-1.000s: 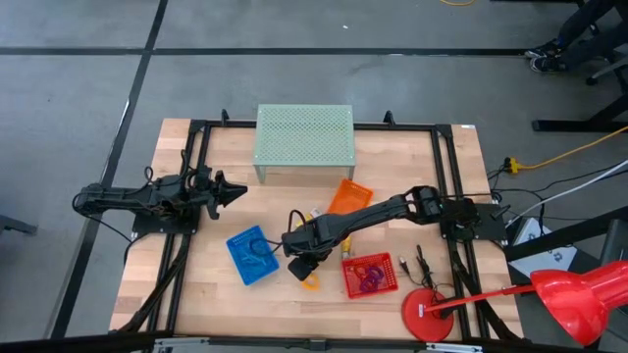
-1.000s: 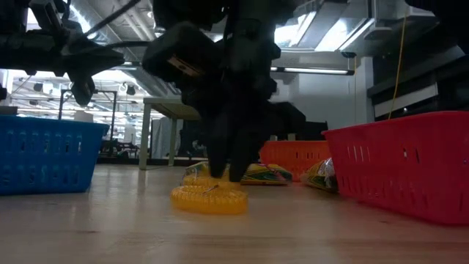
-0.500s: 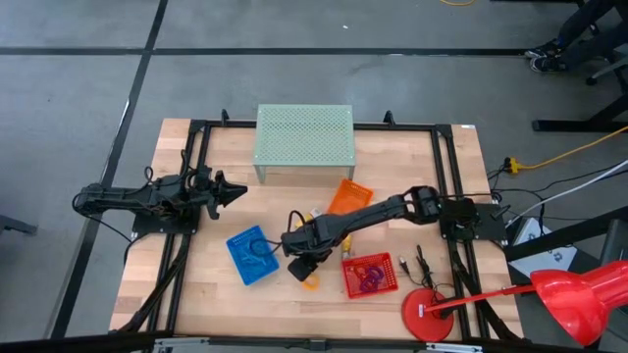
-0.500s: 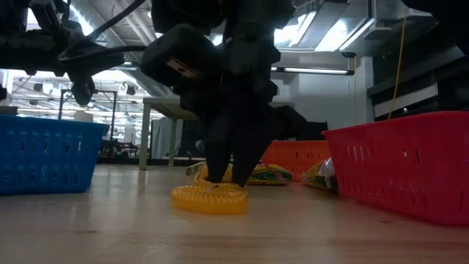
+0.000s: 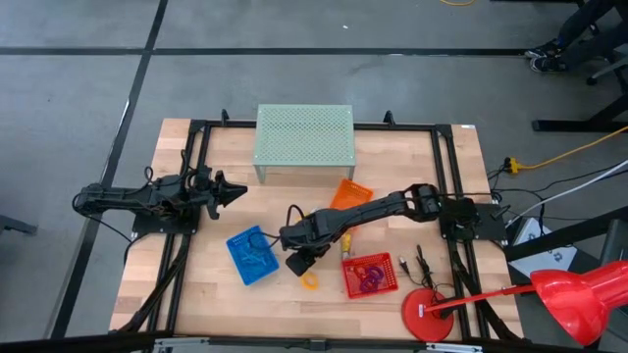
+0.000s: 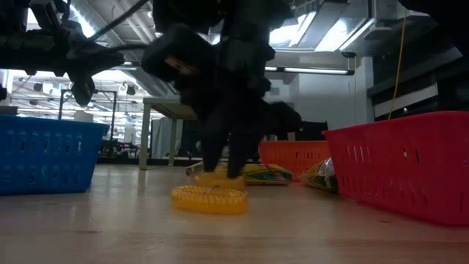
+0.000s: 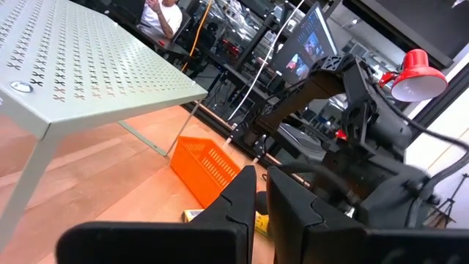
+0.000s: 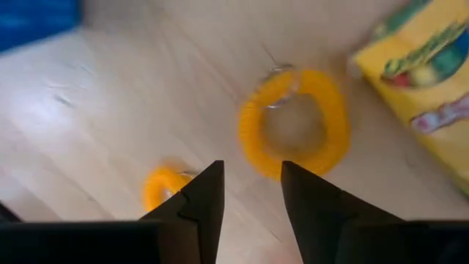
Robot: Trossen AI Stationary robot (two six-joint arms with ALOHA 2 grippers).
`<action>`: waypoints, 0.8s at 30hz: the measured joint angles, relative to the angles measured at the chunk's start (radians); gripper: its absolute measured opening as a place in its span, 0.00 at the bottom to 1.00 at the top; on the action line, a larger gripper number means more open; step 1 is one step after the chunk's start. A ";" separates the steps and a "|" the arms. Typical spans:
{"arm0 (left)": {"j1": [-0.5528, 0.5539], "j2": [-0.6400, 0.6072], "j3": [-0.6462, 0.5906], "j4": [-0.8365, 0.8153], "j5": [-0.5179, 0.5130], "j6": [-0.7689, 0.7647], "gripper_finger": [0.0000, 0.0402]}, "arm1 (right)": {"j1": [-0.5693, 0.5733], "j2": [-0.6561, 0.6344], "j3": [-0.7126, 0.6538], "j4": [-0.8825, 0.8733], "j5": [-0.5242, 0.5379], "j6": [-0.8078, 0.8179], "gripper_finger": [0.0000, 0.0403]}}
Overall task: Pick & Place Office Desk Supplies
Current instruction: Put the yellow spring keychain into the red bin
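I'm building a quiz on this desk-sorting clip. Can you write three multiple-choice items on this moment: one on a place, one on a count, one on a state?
1. Where does the nearer orange coil loop lie?
A. in the blue basket
B. on the bare table between the blue basket and the red basket
C. on the green stand

2. How many small coloured baskets are on the table?
A. two
B. three
C. five

3. How is the right gripper?
A. open, holding nothing
B. shut on a loop
C. shut on a yellow box

Answers:
1 B: it rests on wood between the blue basket and the red basket.
2 B: blue, red and an orange basket.
3 A: its fingers stand apart above the loop.
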 joint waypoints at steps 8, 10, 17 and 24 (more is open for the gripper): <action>0.000 0.000 0.000 0.000 0.000 0.000 0.08 | -0.009 -0.005 0.079 -0.027 0.058 -0.076 0.34; 0.000 0.000 0.000 0.000 0.000 0.000 0.08 | -0.011 -0.005 0.079 -0.031 0.060 -0.076 0.34; 0.000 0.000 0.000 0.000 0.000 0.000 0.08 | -0.029 -0.005 0.059 -0.023 0.097 -0.051 0.35; 0.000 0.000 0.000 0.000 0.000 0.000 0.08 | -0.060 -0.005 0.033 0.055 0.070 0.006 0.34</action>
